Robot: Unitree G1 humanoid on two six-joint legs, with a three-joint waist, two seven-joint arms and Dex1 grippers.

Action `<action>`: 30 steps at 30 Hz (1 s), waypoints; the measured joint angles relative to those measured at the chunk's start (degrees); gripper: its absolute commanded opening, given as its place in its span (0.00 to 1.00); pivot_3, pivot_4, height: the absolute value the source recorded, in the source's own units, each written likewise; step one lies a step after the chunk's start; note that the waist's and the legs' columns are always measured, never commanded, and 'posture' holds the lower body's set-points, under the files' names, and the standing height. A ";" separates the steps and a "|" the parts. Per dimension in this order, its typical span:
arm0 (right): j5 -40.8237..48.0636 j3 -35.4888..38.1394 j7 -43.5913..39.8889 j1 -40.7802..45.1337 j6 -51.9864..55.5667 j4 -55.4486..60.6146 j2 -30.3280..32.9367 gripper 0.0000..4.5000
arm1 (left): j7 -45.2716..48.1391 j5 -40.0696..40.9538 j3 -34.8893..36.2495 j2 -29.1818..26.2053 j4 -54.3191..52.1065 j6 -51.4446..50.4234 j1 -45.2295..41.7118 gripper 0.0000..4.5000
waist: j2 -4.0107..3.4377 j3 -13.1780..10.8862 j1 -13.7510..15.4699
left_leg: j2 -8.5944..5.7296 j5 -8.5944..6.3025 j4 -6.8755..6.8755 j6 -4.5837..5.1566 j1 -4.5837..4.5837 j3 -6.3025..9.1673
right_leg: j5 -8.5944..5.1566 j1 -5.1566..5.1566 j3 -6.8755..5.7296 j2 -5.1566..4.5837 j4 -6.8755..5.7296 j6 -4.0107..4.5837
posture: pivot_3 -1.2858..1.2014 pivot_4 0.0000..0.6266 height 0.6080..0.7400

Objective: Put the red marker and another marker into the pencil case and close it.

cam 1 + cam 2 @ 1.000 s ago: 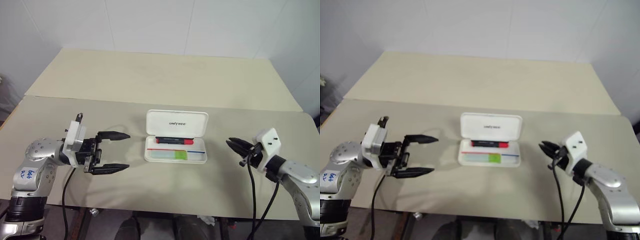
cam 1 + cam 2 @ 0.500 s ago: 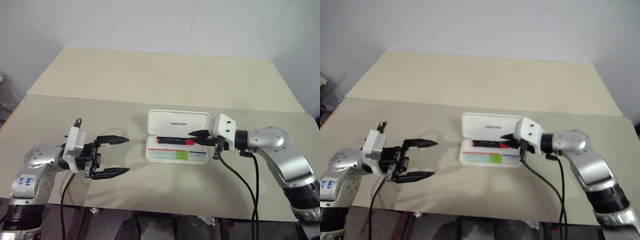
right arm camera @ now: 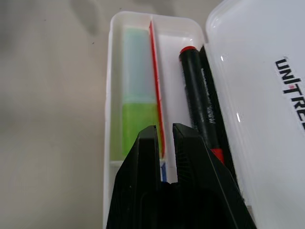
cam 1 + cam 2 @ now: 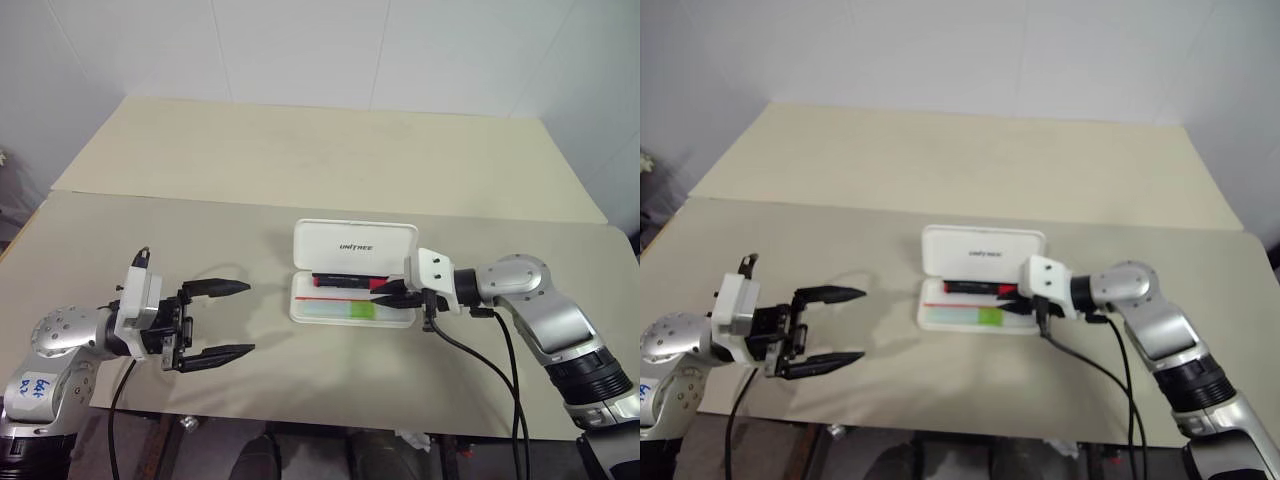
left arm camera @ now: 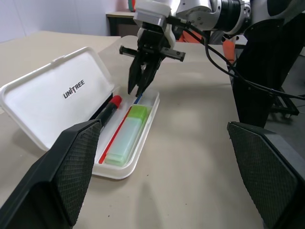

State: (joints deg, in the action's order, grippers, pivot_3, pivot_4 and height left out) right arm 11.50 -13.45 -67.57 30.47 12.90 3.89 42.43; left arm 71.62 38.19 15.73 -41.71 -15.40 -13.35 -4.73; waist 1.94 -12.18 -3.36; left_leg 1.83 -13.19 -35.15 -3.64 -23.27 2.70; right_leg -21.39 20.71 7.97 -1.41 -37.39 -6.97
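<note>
Open pencil case on the counter, both markers inside.
Right end effector, fingers together, hovers over its tray beside red marker and green-capped marker; left end effector spread apart, well left.

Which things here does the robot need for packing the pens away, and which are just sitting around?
For the job:
- pencil case, lid open
- red marker, inside the case
- green marker, inside the case
- right gripper, shut, over the case
- left gripper, open

Just sitting around:
- table
</note>
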 measured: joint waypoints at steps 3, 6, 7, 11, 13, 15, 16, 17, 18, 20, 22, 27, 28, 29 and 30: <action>-0.03 0.00 -0.69 -0.28 -0.13 -0.04 -0.56 0.05 | -0.47 0.00 0.00 0.00 0.00 0.00 0.05 1.00 | 0.00 0.00 -0.03 | 0.00 0.00 0.01 0.00 0.00 0.00 | 0.00 0.00 0.00 0.00 0.01 0.00 | 0.52 0.24 1.00; -0.19 -0.15 -0.92 -0.29 -0.41 -0.60 -1.55 0.05 | -0.79 0.00 0.00 0.00 -0.03 0.00 0.06 1.00 | 0.00 0.00 -0.03 | -0.01 0.00 0.01 0.00 0.00 0.00 | 0.00 0.00 -0.01 0.00 0.01 0.00 | 0.52 0.24 1.00; -0.35 -0.34 -0.92 -0.29 -0.46 -0.99 -1.80 0.05 | -0.81 0.00 0.00 0.00 -0.03 0.00 0.05 1.00 | 0.00 0.00 -0.02 | -0.01 0.00 0.00 0.00 0.00 0.00 | 0.00 0.00 -0.01 0.00 0.01 0.00 | 0.52 0.24 1.00; -1.32 -1.83 -1.10 -0.27 -0.55 -2.37 -2.56 0.25 | -0.85 0.00 0.02 0.00 -0.09 0.01 0.06 1.00 | -0.01 -0.01 -0.02 | -0.02 0.00 0.00 0.00 0.00 0.00 | 0.00 0.01 -0.01 0.00 0.00 0.00 | 0.52 0.24 1.00; -1.47 -1.87 -1.39 -0.21 -0.53 -2.39 -2.55 0.40 | -0.87 0.04 0.15 0.00 -0.32 0.01 0.19 1.00 | -0.01 -0.01 -0.03 | -0.02 0.00 0.01 0.00 0.00 0.00 | 0.00 0.00 -0.01 0.00 0.01 0.00 | 0.52 0.24 1.00; -1.91 -1.87 -1.44 -0.12 -0.55 -2.51 -2.55 0.57 | -0.88 0.05 0.16 -0.01 -0.35 0.01 0.26 1.00 | -0.01 -0.01 -0.02 | -0.02 0.00 0.01 0.00 0.00 0.00 | 0.00 0.01 -0.01 0.00 0.01 0.00 | 0.52 0.24 1.00; -2.03 -1.87 -1.46 -0.03 -0.57 -2.71 -2.54 0.66 | -0.89 0.05 0.17 -0.01 -0.35 0.01 0.29 1.00 | -0.01 -0.01 -0.02 | -0.02 0.00 0.01 0.00 0.00 0.00 | 0.00 0.00 -0.01 0.00 0.01 0.00 | 0.52 0.24 1.00; -2.07 -1.86 -1.52 0.08 -0.58 -3.10 -2.54 0.72 | -0.92 0.06 0.17 -0.01 -0.35 0.01 0.28 1.00 | -0.01 -0.01 -0.02 | -0.02 0.00 0.00 0.00 0.00 0.00 | 0.00 0.00 -0.01 0.00 0.01 0.00 | 0.52 0.24 1.00; -2.10 -1.86 -1.57 0.12 -0.58 -3.36 -2.53 0.80 | -0.93 0.07 0.17 -0.02 -0.35 0.01 0.28 1.00 | -0.01 -0.01 -0.02 | -0.02 0.00 0.00 0.00 0.00 0.00 | 0.00 0.00 -0.01 -0.01 0.01 0.00 | 0.52 0.24 1.00; -2.07 -1.84 -1.86 0.30 -0.57 -3.43 -2.46 0.96 | -0.97 0.08 0.17 -0.02 -0.35 0.01 0.27 1.00 | -0.01 -0.01 -0.03 | -0.02 0.00 0.00 0.00 0.00 0.00 | 0.00 0.00 -0.01 0.00 0.00 0.00 | 0.52 0.24 1.00; -1.64 -1.36 -2.36 0.73 -0.46 -3.43 -1.99 0.99 | -1.02 0.09 0.17 -0.03 -0.34 0.01 0.06 1.00 | -0.01 -0.01 -0.03 | -0.02 0.00 0.00 0.00 0.00 0.00 | -0.01 0.01 -0.01 0.00 0.01 0.00 | 0.52 0.24 1.00; 2.31 4.16 -3.95 1.30 -0.45 -3.44 -0.27 0.99 | -1.78 -0.04 0.24 -0.03 0.63 0.33 -1.87 1.00 | -0.02 -0.01 0.03 | -0.03 0.00 0.00 0.00 0.00 0.03 | -0.01 -0.02 -0.05 0.01 0.02 0.00 | 0.52 0.24 1.00; 4.95 6.18 -5.00 0.81 -0.64 -3.46 -0.52 0.99 | -2.07 -0.14 0.24 0.04 1.26 0.45 -2.72 1.00 | -0.02 -0.02 0.09 | -0.04 0.00 0.01 0.00 -0.01 0.04 | 0.00 -0.02 -0.06 0.01 0.02 0.00 | 0.52 0.24 1.00; 7.28 7.81 -5.98 0.32 -0.93 -3.52 -0.99 0.99 | -2.25 -0.17 0.37 0.04 2.37 0.84 -3.70 1.00 | -0.02 -0.02 0.13 | -0.05 0.00 0.00 0.00 0.00 0.06 | -0.01 -0.05 -0.11 0.03 0.02 0.00 | 0.52 0.24 1.00; 10.24 9.85 -7.36 -0.31 -1.58 -3.75 -1.86 0.99 | -2.65 -0.33 0.55 0.07 3.63 1.22 -4.88 1.00 | -0.01 -0.02 0.15 | -0.05 0.00 -0.01 0.00 0.00 0.07 | -0.01 -0.06 -0.13 0.05 0.03 0.00 | 0.52 0.24 1.00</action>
State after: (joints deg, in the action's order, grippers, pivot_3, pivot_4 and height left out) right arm 21.74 -3.60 -74.93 30.16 11.32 0.15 40.58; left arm 68.97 37.86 16.28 -41.64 -11.77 -12.13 -9.62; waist 1.92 -12.19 -3.21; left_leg 1.78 -13.19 -35.16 -3.64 -23.27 2.77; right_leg -21.40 20.65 7.84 -1.36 -37.37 -6.97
